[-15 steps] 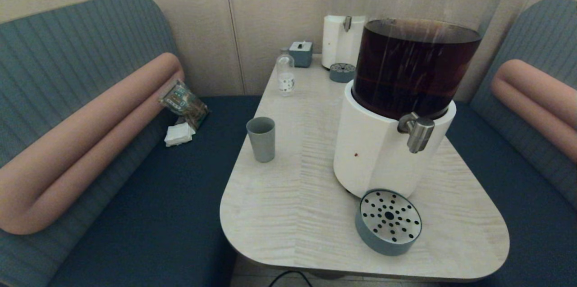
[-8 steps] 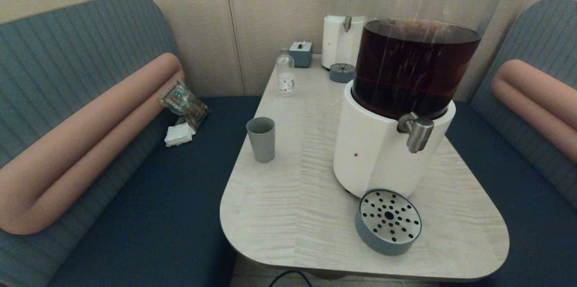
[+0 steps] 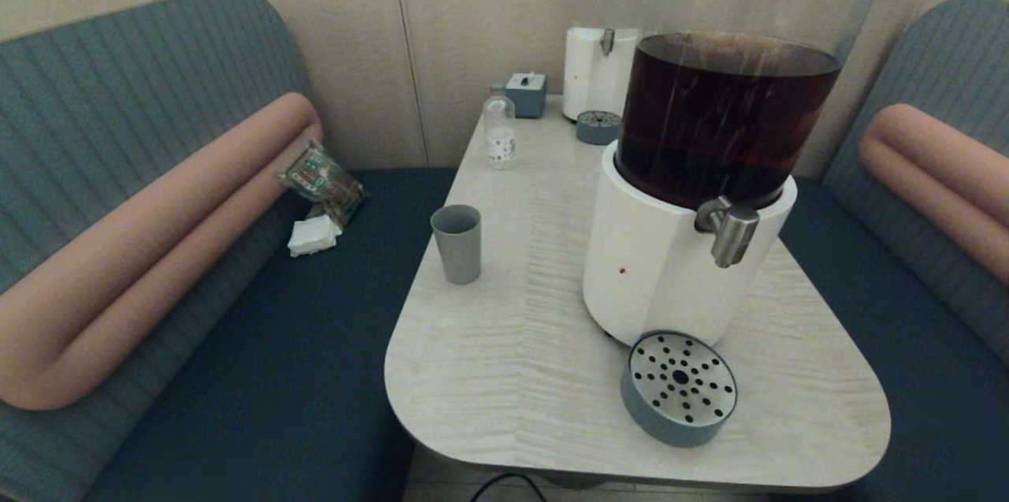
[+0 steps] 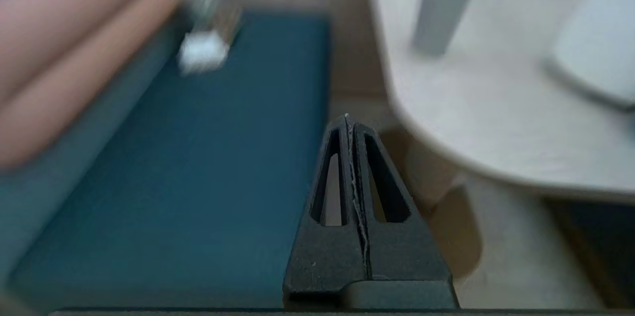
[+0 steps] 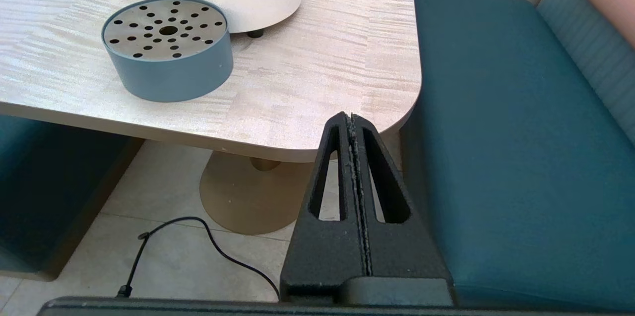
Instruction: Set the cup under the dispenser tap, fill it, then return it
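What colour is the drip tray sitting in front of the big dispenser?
Grey-blue wall with a perforated silver top; the drip tray shows best in the right wrist view.

The cup (image 3: 456,243) is a small, plain grey-blue tumbler with no handle and a slight taper. It stands upright and open-mouthed near the left edge of the tabletop (image 3: 489,376), well apart from the tap. The tap (image 3: 729,228) is a short brushed-steel spout with a cylindrical nozzle pointing down, set on the front of the white-based dispenser (image 3: 654,265) holding dark brown liquid.
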`<state>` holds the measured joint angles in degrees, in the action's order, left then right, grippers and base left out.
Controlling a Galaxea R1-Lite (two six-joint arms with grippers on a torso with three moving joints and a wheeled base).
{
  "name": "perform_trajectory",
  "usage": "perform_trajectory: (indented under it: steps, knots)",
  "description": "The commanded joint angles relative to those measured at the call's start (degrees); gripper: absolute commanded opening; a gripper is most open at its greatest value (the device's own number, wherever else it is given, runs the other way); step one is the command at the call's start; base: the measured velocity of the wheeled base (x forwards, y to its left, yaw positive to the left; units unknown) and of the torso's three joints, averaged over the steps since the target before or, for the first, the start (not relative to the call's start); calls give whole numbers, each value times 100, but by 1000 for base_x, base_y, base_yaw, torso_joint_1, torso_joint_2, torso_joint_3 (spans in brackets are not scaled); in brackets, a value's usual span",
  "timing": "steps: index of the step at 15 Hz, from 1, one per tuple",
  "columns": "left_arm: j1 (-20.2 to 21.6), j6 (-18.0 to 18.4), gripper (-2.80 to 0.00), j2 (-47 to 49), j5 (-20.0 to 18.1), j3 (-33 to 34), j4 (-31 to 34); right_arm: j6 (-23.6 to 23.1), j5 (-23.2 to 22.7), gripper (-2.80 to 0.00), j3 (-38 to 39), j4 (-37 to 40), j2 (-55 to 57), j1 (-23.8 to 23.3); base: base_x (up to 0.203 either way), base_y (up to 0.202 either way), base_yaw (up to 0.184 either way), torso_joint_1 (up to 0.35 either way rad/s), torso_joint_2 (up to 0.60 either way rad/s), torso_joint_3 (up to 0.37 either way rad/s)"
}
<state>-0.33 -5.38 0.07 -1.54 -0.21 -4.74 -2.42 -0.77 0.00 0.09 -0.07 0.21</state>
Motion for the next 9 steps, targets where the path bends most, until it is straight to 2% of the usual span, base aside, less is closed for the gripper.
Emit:
perform_trajectory:
  steps: [1,3,4,6,9]
  knots:
    - [-2,-34,-280,1,31,8,60,-4,-2,-280,0,0,-1,-3,0,0,0,0,0,0]
    - [-2,-95,-280,1,65,12,78,-4,-2,-280,4,0,-1,-1,0,0,0,0,0,0]
    - [-2,-89,-280,0,207,19,94,-4,-2,-280,5,0,-1,1,0,0,0,0,0,0]
    - [-2,-42,-280,1,424,-32,596,-4,-2,-280,0,0,-1,-3,0,0,0,0,0,0]
    - [-2,63,-280,10,400,-102,781,-4,-2,-280,0,0,-1,-3,0,0,0,0,0,0]
